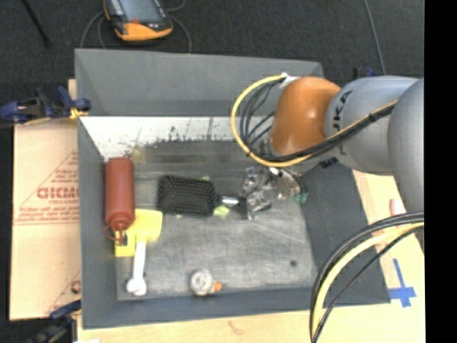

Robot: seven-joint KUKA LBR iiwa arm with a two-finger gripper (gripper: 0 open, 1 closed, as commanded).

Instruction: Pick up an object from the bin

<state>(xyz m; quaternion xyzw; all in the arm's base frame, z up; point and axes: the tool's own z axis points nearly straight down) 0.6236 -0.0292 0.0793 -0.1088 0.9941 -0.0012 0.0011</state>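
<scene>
Grey bin (200, 84), arm (307, 116) beside black mesh brush (186, 195)

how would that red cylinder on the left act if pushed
The red cylinder lies on its side, so it would probably roll sideways. Its smooth round body looks stiff and maybe slippery. The yellow piece at its lower end could block it.

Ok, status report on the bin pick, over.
Gripper low at mid-bin, just right of black mesh block. Small green-and-white piece lies between them. Red cylinder and yellow tool at far left.
</scene>
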